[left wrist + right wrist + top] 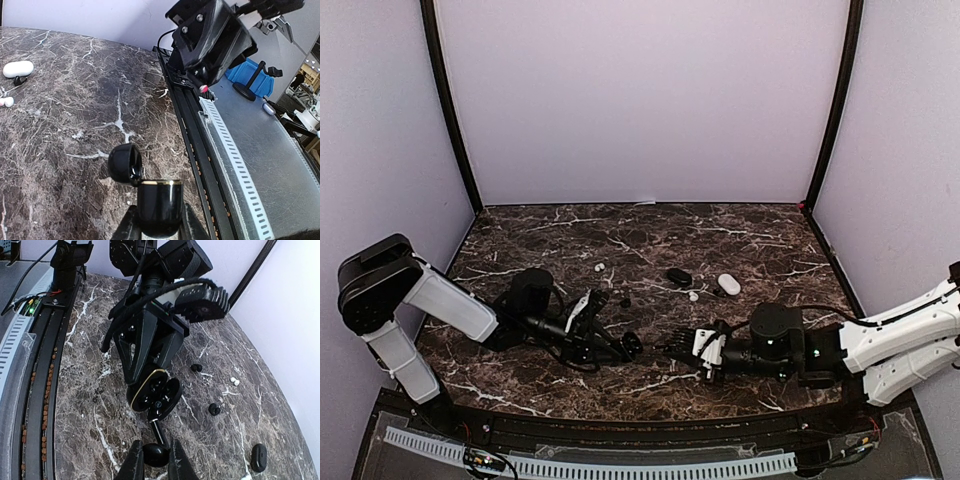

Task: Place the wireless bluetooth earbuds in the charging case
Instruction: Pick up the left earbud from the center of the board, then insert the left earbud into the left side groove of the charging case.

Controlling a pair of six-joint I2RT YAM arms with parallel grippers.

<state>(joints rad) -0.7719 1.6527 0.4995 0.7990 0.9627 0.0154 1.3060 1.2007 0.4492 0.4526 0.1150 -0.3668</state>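
Observation:
My left gripper (159,210) is shut on the body of an open black charging case (159,202), whose lid (125,162) is flipped back. In the right wrist view the case (152,390) faces me with its two wells showing. My right gripper (155,446) is shut on a glossy black earbud (156,456). The earbud's stem points at the case and reaches its lid edge. In the top view the left gripper (620,347) and right gripper (688,345) meet low over the table's front middle. Loose black earbuds (214,409) (196,368) and white earbuds (233,381) lie on the marble.
A closed white case (728,284) and a closed black case (678,275) lie behind the grippers. A white earbud (599,267) lies further left. The black table rail (200,165) and a metal shelf run along the near edge.

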